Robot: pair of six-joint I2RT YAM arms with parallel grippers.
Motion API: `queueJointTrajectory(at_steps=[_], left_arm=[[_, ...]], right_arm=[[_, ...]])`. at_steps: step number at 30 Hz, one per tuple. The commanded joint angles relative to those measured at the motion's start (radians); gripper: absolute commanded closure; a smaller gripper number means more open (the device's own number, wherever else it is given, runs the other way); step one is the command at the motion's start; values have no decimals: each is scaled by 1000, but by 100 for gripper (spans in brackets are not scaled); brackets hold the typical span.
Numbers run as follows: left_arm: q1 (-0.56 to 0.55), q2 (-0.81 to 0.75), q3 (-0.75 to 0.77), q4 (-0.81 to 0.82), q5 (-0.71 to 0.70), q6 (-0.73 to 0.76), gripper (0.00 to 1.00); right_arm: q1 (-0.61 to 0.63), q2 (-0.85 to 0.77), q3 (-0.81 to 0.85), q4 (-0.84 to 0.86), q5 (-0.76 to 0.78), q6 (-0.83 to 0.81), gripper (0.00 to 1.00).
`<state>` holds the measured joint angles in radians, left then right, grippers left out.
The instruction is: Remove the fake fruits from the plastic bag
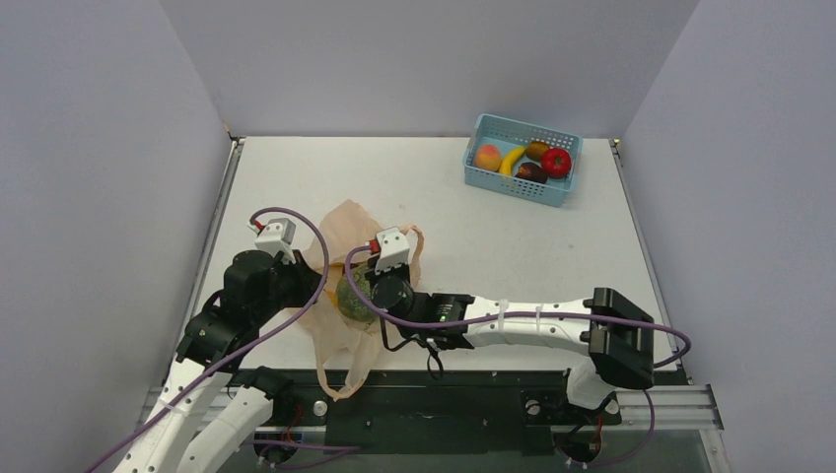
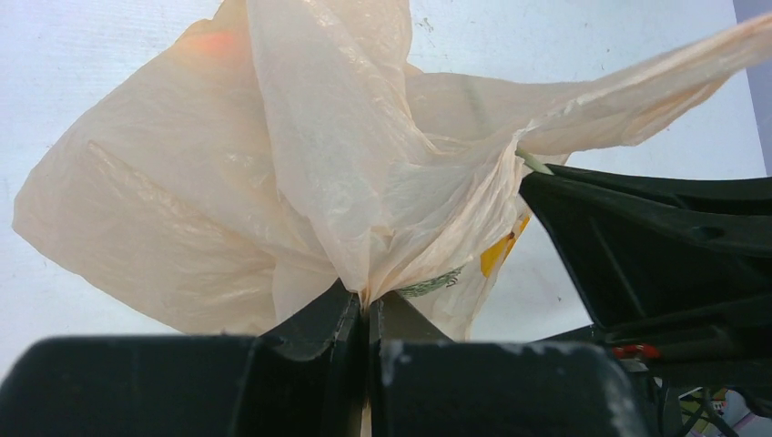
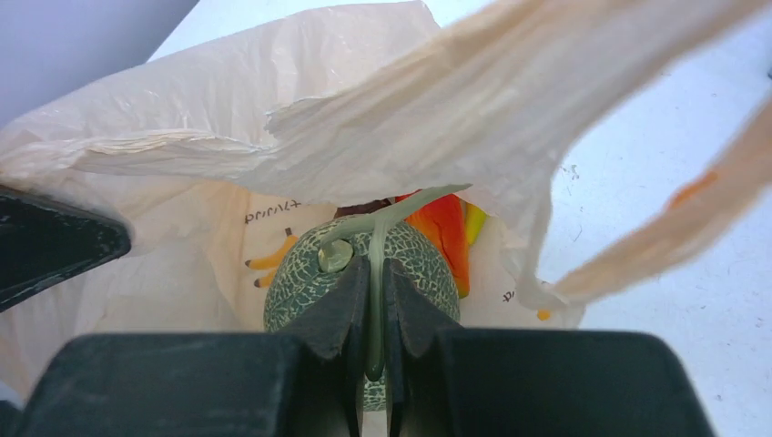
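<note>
Black rail [image 1: 444,424] edges white table [image 1: 513,246] bearing plastic bag [image 1: 345,227], between 3 grey walls [image 1: 414,59].

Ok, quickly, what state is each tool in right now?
Left tool: closed, pinching the plastic bag.
Right tool: closed, gripping the melon by its stem.

place: robot lab cell | evidence: bare grey walls [image 1: 414,59] are enclosing a white bench [image 1: 444,207]; two robot arms [image 1: 532,320] are sitting bolted at its edge
</note>
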<state>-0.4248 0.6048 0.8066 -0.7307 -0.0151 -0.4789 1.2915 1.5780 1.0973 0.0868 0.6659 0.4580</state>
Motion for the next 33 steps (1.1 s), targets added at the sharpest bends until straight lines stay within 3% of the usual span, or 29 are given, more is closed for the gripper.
queueJointTrajectory(at_steps=[1, 11, 25, 33], left_arm=[[-5, -4, 8, 22, -15, -6, 100], [-7, 6, 9, 19, -32, -10, 100], [-5, 53, 27, -34, -165, -54, 100], [-6, 28, 23, -26, -146, -51, 100]], right_arm=[[17, -93, -34, 12, -25, 16, 100], [23, -165, -53, 3, -83, 16, 100], [25, -245, 51, -130, -72, 18, 100], [22, -311, 134, -201, -54, -4, 100]])
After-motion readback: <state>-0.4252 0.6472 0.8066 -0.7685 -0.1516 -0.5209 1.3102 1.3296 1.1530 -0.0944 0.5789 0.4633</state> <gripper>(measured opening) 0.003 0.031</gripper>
